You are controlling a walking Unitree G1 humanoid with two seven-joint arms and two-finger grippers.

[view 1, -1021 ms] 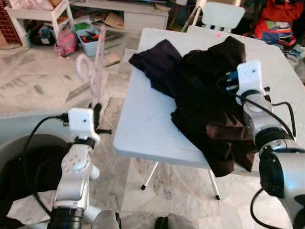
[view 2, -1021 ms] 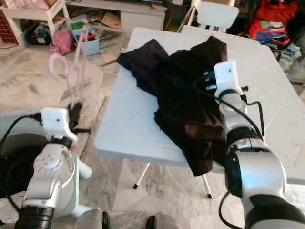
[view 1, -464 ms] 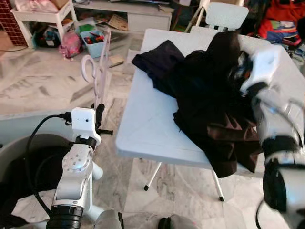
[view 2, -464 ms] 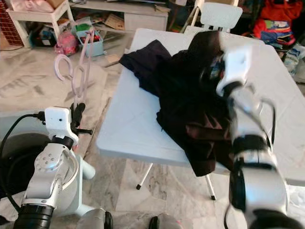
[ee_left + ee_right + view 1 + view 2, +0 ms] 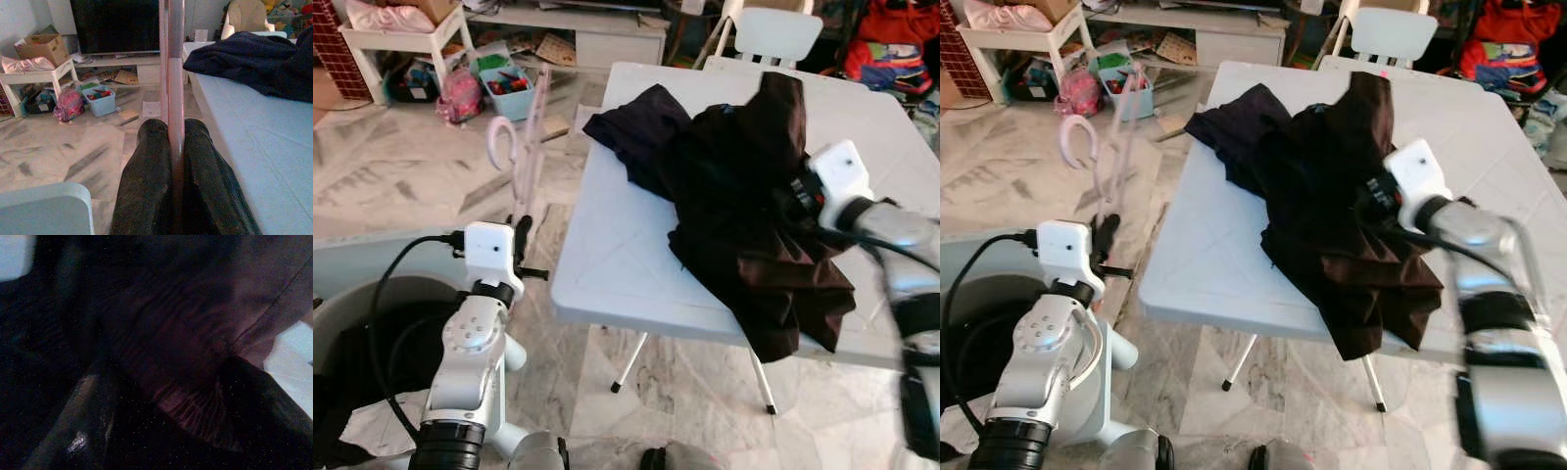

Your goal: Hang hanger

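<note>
The left gripper (image 5: 175, 147) holds the hanger (image 5: 521, 142) to the left of the worktop (image 5: 607, 245), over the floor (image 5: 401, 176); its jaws are pressed together on the lower end of the hanger, the two black fingers (image 5: 146, 181) flanking the rod on either side; the hanger stands nearly upright, long axis vertical with a slight lean to the far right, its hook at the upper left rounded on the left and open toward the bottom; it is pale pink, glossy plastic, thin rods with a round hook.

The right gripper (image 5: 795, 201) sits on the right part of the worktop, buried in the garment (image 5: 734, 196); in the right wrist view dark, finely ribbed fabric (image 5: 186, 382) lies between and over the fingers (image 5: 83, 421), so the jaws appear partly spread with cloth bunched in them, though I cannot tell whether they pinch it; the garment is a crumpled heap of black to dark-brown cloth, soft and folded, spread from the far middle of the worktop to its near right edge, where a corner hangs over.

The worktop is a white, smooth, rectangular folding table with thin metal legs; a white chair (image 5: 771, 29) stands at its far side; the floor is marbled pale stone; a grey tub (image 5: 352, 323) with dark contents lies near left beside the left arm.
</note>
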